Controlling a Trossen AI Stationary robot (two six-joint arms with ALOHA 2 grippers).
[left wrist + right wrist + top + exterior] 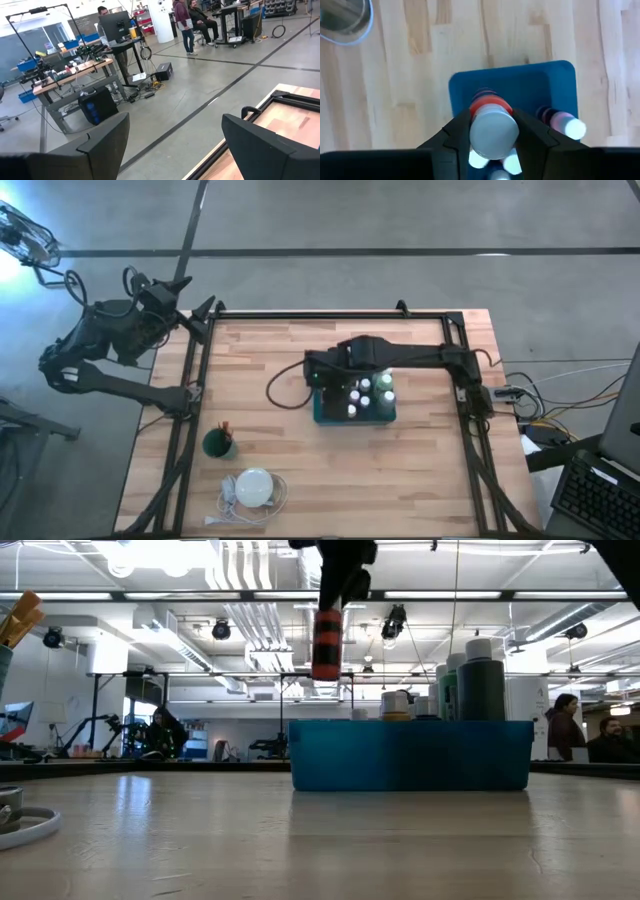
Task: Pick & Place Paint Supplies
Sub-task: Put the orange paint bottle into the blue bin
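My right gripper hangs above the left end of the teal tray, shut on a red paint bottle with dark bands. In the right wrist view the bottle's white cap shows between the fingers, with the tray below. Several white-capped bottles stand upright in the tray. A green cup holding brushes stands near the table's left front. My left gripper is open, off the table's far left corner, pointing into the room. My right gripper pinches the red bottle at its cap end, one finger on each side. The fingers come from above, slanting down. The bottle hangs upright below them, its base clear above the tray.
A white round disc with a coiled cord lies at the table's near left. A dark frame runs along the table's left, far and right edges. Bare wood lies left of the tray. People sit in the room behind.
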